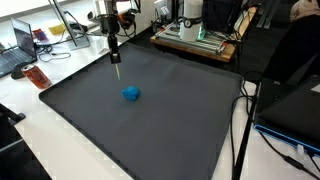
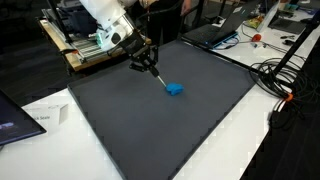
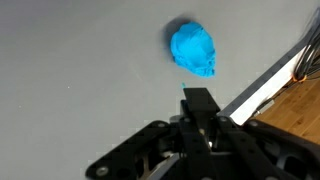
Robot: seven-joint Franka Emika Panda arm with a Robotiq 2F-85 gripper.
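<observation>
A small crumpled blue lump (image 1: 131, 93) (image 2: 175, 89) lies on a dark grey mat (image 1: 150, 130) (image 2: 140, 130). In the wrist view the blue lump (image 3: 193, 50) sits ahead of the jaws. My gripper (image 1: 114, 48) (image 2: 146, 62) (image 3: 200, 120) hangs above the mat, shut on a thin pale stick (image 1: 116, 62) (image 2: 153, 72) (image 3: 198, 102). The stick's bluish tip points down at the mat, a short way from the lump and not touching it. The stick's tip looks slightly above the mat.
A wooden frame with equipment (image 1: 200, 40) (image 2: 80, 45) stands beyond the mat's far edge. Laptops (image 1: 18, 50) (image 2: 215, 32) sit on the white table. Cables (image 1: 245, 120) (image 2: 285, 75) run along one side of the mat. A red object (image 1: 37, 76) lies near a corner.
</observation>
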